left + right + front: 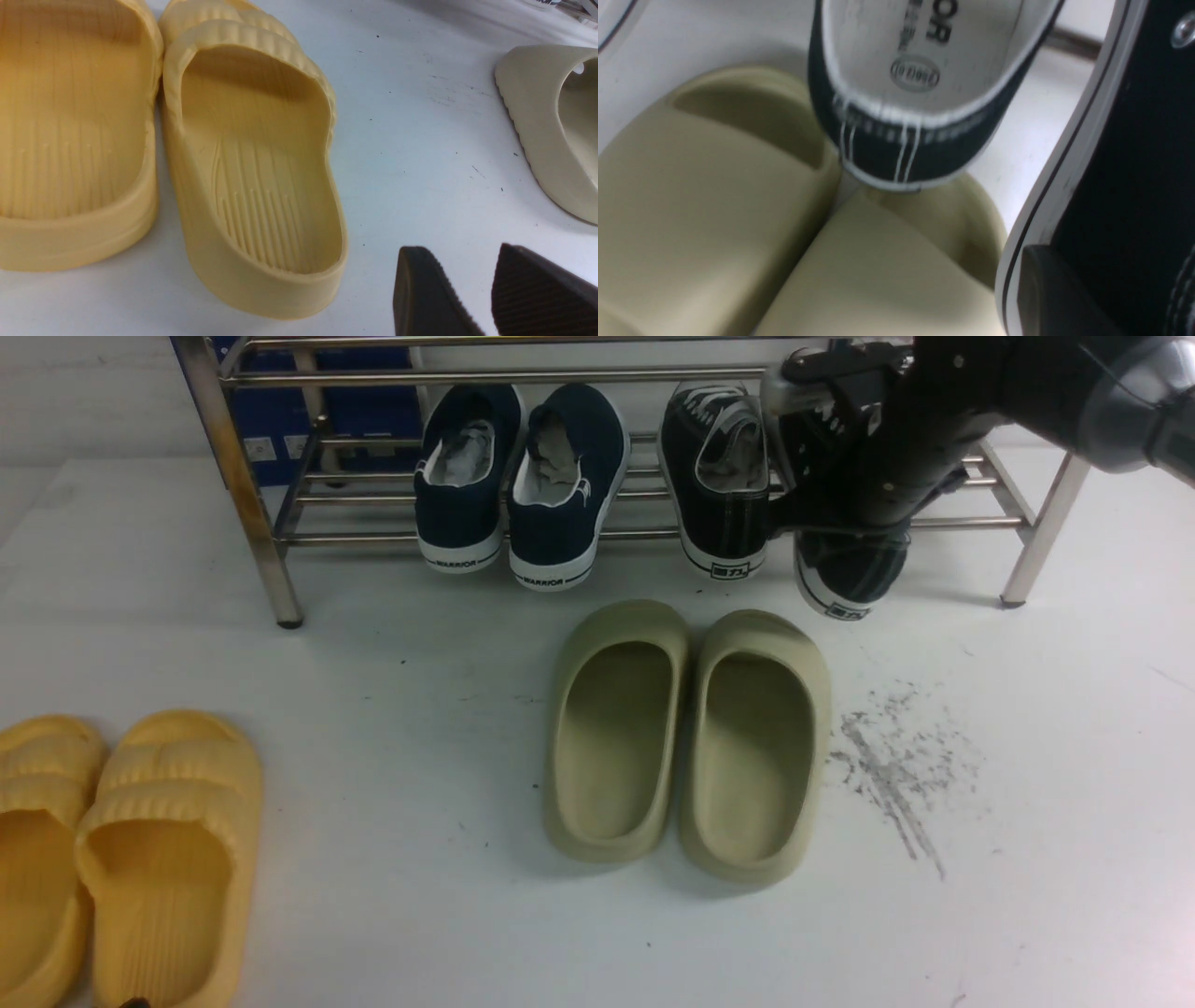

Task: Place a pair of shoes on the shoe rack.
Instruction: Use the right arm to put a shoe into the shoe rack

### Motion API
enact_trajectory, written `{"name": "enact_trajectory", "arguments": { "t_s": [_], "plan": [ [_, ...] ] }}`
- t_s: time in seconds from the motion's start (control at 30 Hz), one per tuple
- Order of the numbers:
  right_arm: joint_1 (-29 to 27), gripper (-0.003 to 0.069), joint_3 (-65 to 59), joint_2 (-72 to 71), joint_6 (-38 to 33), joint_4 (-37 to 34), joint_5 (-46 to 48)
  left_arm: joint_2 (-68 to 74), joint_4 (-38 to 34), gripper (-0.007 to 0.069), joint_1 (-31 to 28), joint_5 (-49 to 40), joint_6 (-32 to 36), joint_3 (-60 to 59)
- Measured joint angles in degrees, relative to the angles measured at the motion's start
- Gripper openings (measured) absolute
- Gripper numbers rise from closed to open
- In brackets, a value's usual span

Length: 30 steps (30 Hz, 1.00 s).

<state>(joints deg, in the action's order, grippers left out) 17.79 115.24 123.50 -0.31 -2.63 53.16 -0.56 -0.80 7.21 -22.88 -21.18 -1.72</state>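
- Gripping the second black sneaker point(848, 581) at the upper right of the front view, the right claw point(840, 518) is clamped on it. In the right wrist view one dark finger point(1059, 294) presses against the shoe's black canvas side, just beside the white sole edge. The other finger is hidden.
- That sneaker sits at the front edge of the shoe rack point(238, 476). Its heel pokes out past the lowest front bar and reaches lower in the frame than its neighbour's heel. Whether it touches the desk point(420, 756) I cannot tell.
- The first black sneaker point(719, 476) lies on the rack's lower bars just left of the held one, its heel overhanging the front bar.
- Further left on the same bars sit the navy slip-ons point(560, 513), side by side.
- The olive slippers point(616, 737) lie together on the desk in the middle of the frame, just below the sneakers.
- The left claw point(460, 266) shows at the lower right of the left wrist view. Its two ribbed fingers point(430, 298) stand apart with bare desk between them, holding nothing, near the yellow slippers point(252, 163).
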Motion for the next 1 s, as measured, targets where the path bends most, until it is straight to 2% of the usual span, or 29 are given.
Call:
{"name": "enact_trajectory", "arguments": {
  "t_s": [0.37, 0.87, 1.0],
  "plan": [
    [-2.0, 0.0147, 7.3, 5.5, 0.0, -2.1, 0.5, 0.0, 0.0, 0.0239, 0.0, 0.0, 0.0, 0.0],
    [-2.3, 0.0140, 7.6, 6.1, -2.0, -3.1, 0.0, 0.0, 0.0, 0.0239, 0.0, 0.0, 0.0, 0.0],
    [-2.3, 0.0170, 7.7, 6.1, -1.4, -3.1, -0.1, 0.0, 0.0, 0.0239, 0.0, 0.0, 0.0, 0.0]
  ]
}}
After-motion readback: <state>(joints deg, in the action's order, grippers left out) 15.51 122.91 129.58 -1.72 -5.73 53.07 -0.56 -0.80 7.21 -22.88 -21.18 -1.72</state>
